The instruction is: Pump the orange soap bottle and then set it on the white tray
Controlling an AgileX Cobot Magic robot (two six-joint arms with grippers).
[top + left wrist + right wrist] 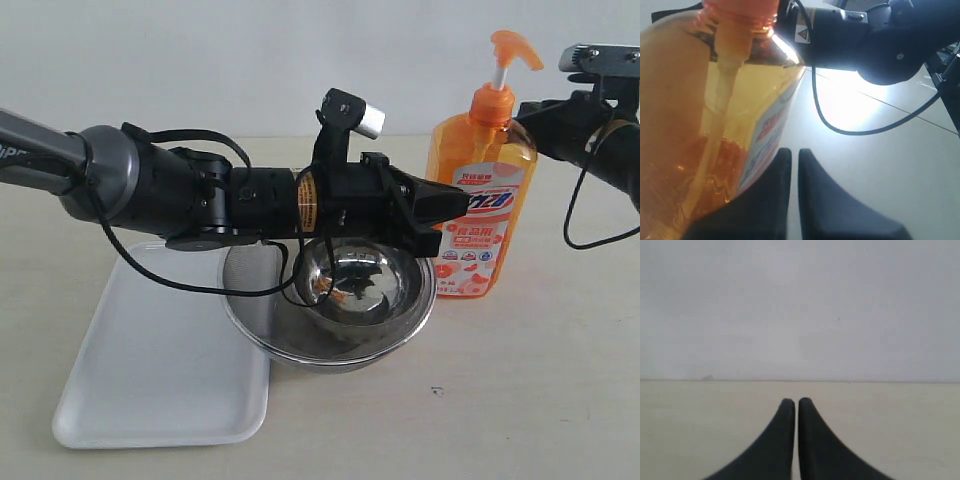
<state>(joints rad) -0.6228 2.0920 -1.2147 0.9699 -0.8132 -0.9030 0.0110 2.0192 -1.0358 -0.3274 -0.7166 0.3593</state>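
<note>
Orange soap bottle stands upright beside the bowl, spout pointing away from it; left gripper and right gripper jaws closed, empty.

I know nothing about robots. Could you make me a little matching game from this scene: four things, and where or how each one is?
1 orange soap bottle
2 white tray
3 steel bowl
4 left tool

a shut, beside the bottle
b lying flat, left of the bowl
c standing upright, right of the bowl
d between tray and bottle

Pairs: 1-c, 2-b, 3-d, 4-a
</note>
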